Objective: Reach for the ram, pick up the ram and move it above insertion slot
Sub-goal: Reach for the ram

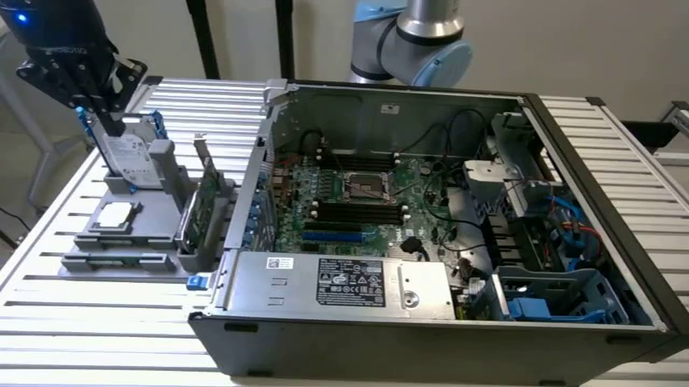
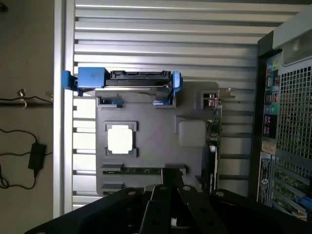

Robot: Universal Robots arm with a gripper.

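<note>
Slatted table (image 2: 165,44), grey holder (image 2: 161,139) with ram (image 2: 141,171) in its end slot, closed gripper (image 2: 168,187) above, clear of it

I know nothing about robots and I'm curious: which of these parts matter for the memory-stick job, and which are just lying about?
For the job:
ram
motherboard memory slots

Just lying about:
hard drive
processor chip
expansion card

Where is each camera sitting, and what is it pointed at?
Exterior view: off the arm, raised, looking down slantwise at the open computer case and grey holder; the arm's elbow and gripper show.
Wrist view: on the wrist, looking straight down on the holder; the gripper's dark links show.
Shared: holder, ram, hard drive, case.
</note>
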